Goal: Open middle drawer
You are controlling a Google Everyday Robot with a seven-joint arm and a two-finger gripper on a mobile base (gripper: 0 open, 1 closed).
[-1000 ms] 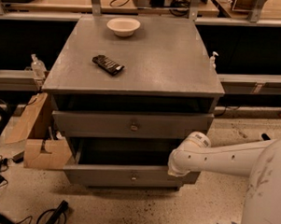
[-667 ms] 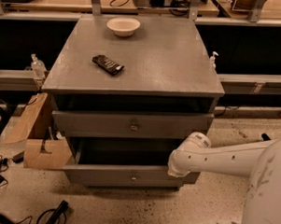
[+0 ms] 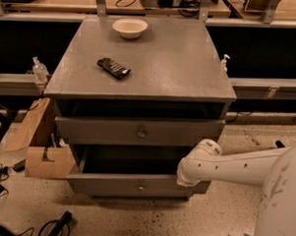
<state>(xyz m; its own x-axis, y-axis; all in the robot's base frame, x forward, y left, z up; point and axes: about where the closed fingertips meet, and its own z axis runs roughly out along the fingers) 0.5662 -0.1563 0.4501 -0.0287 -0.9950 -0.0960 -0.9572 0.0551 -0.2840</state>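
The grey cabinet shows two drawer fronts, each with a small round knob. The upper front sits just under the top. The lower one, the middle drawer, is pulled out, with its dark interior showing and its knob at centre. My white arm reaches in from the right. Its rounded end is at the right end of the middle drawer's front. My gripper is down there, hidden behind that arm end.
A white bowl and a dark flat packet lie on the cabinet top. Cardboard pieces lean at the cabinet's left. Cables lie on the speckled floor at the lower left. Shelving rails run behind.
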